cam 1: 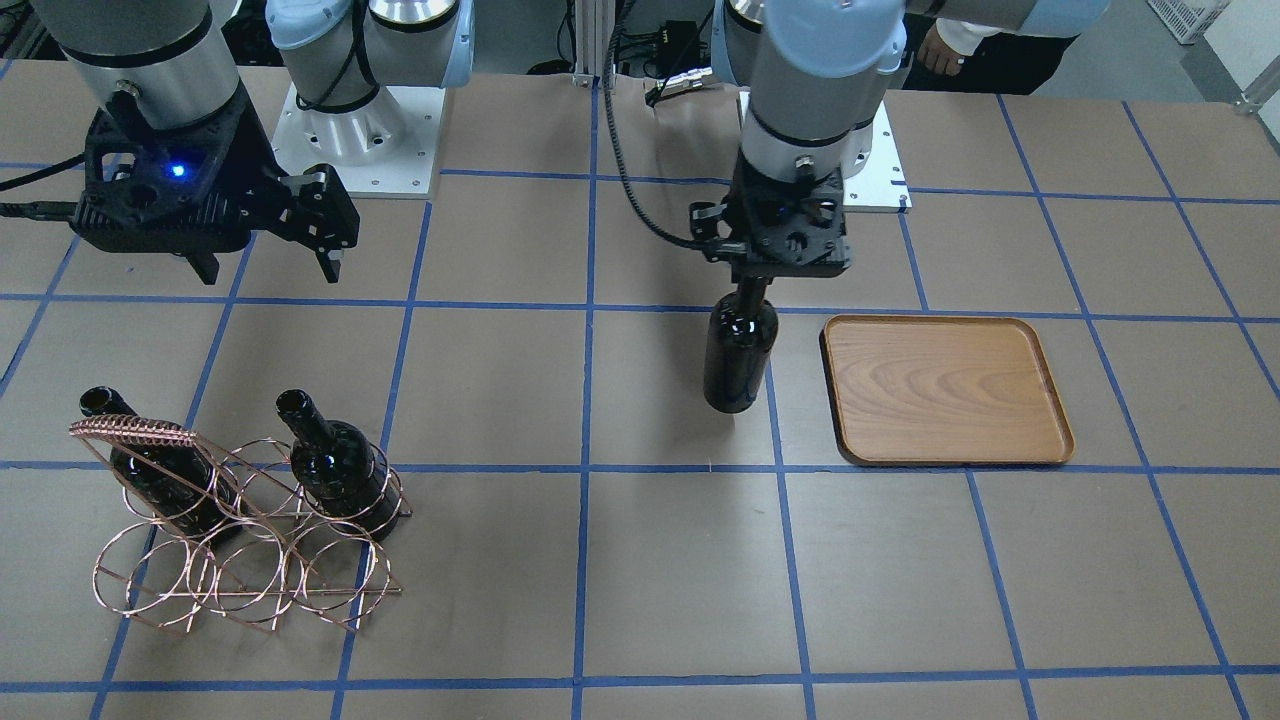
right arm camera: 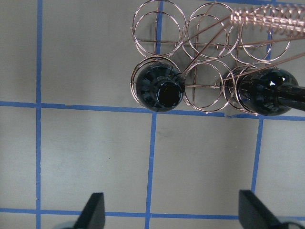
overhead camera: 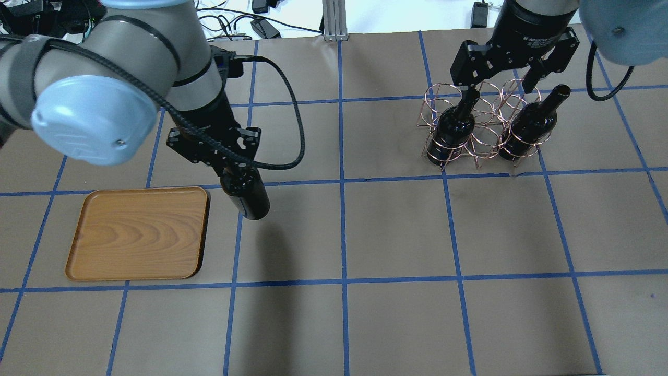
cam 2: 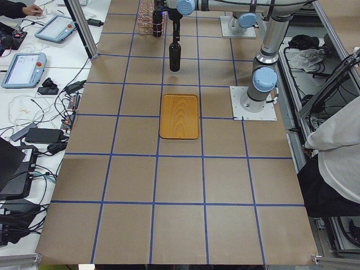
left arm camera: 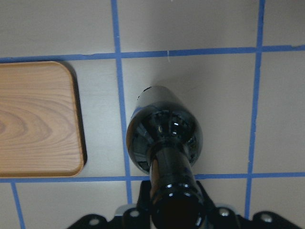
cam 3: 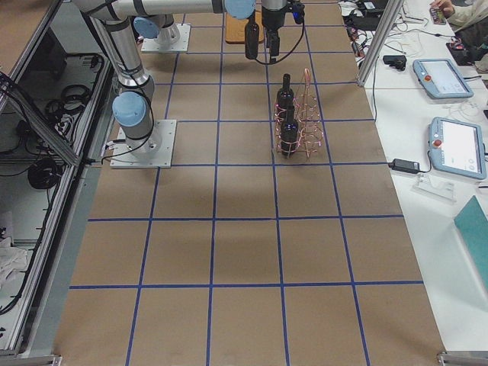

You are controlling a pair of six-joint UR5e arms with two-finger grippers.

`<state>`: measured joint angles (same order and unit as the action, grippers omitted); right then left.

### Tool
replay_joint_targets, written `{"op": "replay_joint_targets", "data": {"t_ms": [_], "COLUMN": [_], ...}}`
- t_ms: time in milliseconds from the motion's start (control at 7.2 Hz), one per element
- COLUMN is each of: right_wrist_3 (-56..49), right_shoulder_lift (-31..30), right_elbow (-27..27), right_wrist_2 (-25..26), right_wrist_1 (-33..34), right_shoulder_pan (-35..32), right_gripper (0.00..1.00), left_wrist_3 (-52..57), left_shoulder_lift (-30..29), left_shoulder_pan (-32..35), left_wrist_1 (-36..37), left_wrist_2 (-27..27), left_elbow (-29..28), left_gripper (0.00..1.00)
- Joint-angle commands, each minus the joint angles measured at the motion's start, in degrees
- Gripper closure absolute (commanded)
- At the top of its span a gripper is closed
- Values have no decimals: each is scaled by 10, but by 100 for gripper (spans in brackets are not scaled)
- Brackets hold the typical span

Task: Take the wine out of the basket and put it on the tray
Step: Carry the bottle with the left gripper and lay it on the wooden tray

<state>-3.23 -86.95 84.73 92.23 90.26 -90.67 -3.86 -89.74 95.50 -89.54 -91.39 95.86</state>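
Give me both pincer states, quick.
Left pincer: shut on a wine bottle by its neck, beside the tray.
Right pincer: open, empty.

wine bottles point(cam 1: 738, 355) point(cam 1: 150, 470) point(cam 1: 335, 470): 3 | basket point(cam 1: 240, 575): 1 | tray point(cam 1: 945, 390): 1 | grippers point(cam 1: 755, 287) point(cam 1: 268, 270): 2

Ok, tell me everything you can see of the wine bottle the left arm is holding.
The wine bottle is dark, glossy, unlabelled glass with a narrow neck. It is upright, the left gripper shut on its neck, beside the wooden tray, not over it. Whether its base clears the table is unclear.
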Motion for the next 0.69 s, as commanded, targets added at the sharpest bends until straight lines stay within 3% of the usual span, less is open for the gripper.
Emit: {"op": "replay_joint_targets", "data": {"t_ms": [0,278,417,556], "right_wrist_3": [0,0,0,0], "right_shoulder_lift": [0,-1,0,0], "right_elbow": [0,0,0,0], "right_wrist_2": [0,0,0,1], "right_wrist_1": [0,0,0,0], "right_shoulder_pan": [1,1,1,1], "right_gripper": [0,0,0,0], "left_wrist_3": [185,332,382,384], "left_shoulder_lift": [66,87,88,91], "left_shoulder_pan": [-158,-318,-366,-367], "left_wrist_1": [-39,-56,-46,-32], "left_wrist_2": [-5,-5,-5,-8], "left_elbow": [31,63,81,92], "left_gripper": [99,100,100,100]}}
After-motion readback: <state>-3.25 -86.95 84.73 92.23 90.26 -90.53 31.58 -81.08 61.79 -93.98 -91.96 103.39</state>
